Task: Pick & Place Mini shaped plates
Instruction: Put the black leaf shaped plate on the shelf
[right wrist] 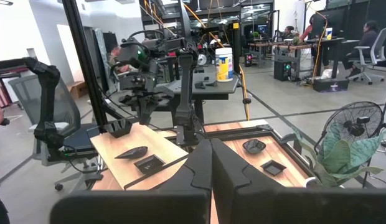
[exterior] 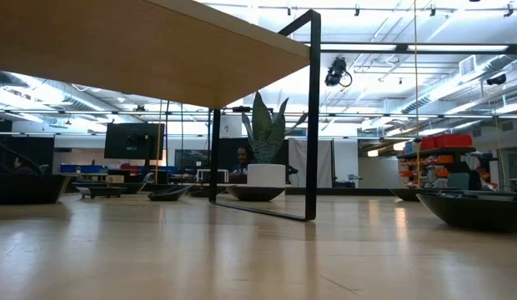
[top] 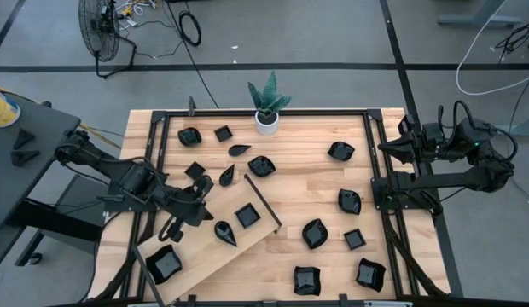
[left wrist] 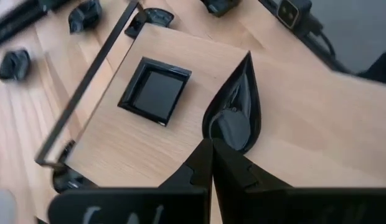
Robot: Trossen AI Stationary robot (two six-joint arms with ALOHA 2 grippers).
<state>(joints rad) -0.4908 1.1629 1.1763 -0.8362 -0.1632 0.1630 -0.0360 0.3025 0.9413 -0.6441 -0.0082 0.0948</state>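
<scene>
Three mini shaped plates lie on the large wooden board [top: 196,243] at the bench's [top: 307,175] seven o'clock corner: a teardrop plate [top: 225,232], a square plate [top: 247,215] and a bigger wavy one [top: 164,263]. The rest are scattered loose over the bench from ten o'clock round to five. The left gripper [top: 175,223] hangs over the board, its fingers [left wrist: 196,174] pressed together on nothing, tips just short of the teardrop plate [left wrist: 233,112]; it has been shut for several seconds. The teardrop's long axis runs roughly ten to four o'clock, tip away from the gripper. The right gripper [right wrist: 211,163], likewise closed and empty, waits at three o'clock.
</scene>
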